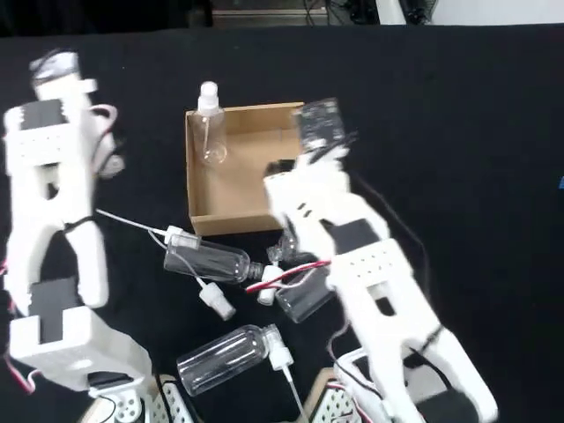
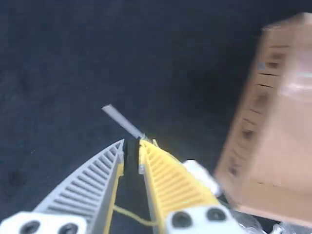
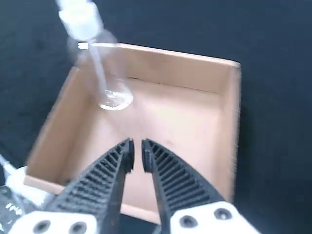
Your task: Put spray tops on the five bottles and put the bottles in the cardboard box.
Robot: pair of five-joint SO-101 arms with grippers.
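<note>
A clear plastic bottle with white spray top is stood in the far-left corner of the brown cardboard box. Other clear uncapped bottles are left toward the front edge of the black table — light, slippery, probably best pinched at the neck. The left gripper and right gripper are seen nearly closed — empty.

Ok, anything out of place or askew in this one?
Yes. A loose spray top lies among the toppled bottles in front of the cardboard box. Another top's dip tube sticks out bare instead of sitting inside a bottle. One capped bottle stands upright in the box.
</note>
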